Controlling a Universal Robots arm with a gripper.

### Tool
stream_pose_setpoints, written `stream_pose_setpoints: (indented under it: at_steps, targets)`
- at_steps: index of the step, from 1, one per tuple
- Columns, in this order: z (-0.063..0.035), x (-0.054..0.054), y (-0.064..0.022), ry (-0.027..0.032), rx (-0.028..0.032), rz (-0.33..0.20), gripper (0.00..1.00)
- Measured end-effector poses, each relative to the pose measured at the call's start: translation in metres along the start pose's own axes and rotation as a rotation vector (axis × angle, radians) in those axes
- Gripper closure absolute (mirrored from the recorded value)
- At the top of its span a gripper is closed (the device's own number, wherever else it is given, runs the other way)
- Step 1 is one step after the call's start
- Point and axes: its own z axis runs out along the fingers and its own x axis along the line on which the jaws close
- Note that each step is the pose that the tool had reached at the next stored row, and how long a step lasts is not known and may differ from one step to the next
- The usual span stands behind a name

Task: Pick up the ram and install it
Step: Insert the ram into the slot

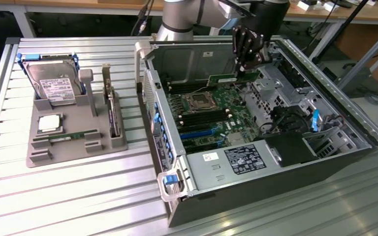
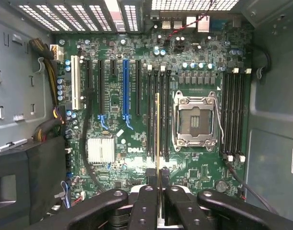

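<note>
My gripper (image 1: 247,66) hangs inside the open computer case (image 1: 196,182), shut on the ram (image 1: 227,78), a thin green stick held level above the motherboard (image 1: 208,118). In the wrist view the ram (image 2: 158,134) appears edge-on as a narrow line running out from between the black fingers (image 2: 147,191). It lies along the black memory slots (image 2: 150,115) beside the empty processor socket (image 2: 195,120). The ram is above the slots; whether it touches one I cannot tell.
A grey tray (image 1: 77,152) at the exterior view's left holds a hard drive (image 1: 54,86), a square silver chip (image 1: 49,123), a thin green stick (image 1: 67,136) and an upright card (image 1: 113,113). Case walls, a black fan (image 1: 287,120) and cables surround the board.
</note>
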Motion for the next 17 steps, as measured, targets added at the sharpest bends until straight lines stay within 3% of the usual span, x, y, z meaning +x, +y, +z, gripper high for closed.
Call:
stream_pose_setpoints:
  at_steps: [17]
  targets:
    - [0.0106, 0.0, 0.0003, -0.0001, 0.0, 0.0, 0.87]
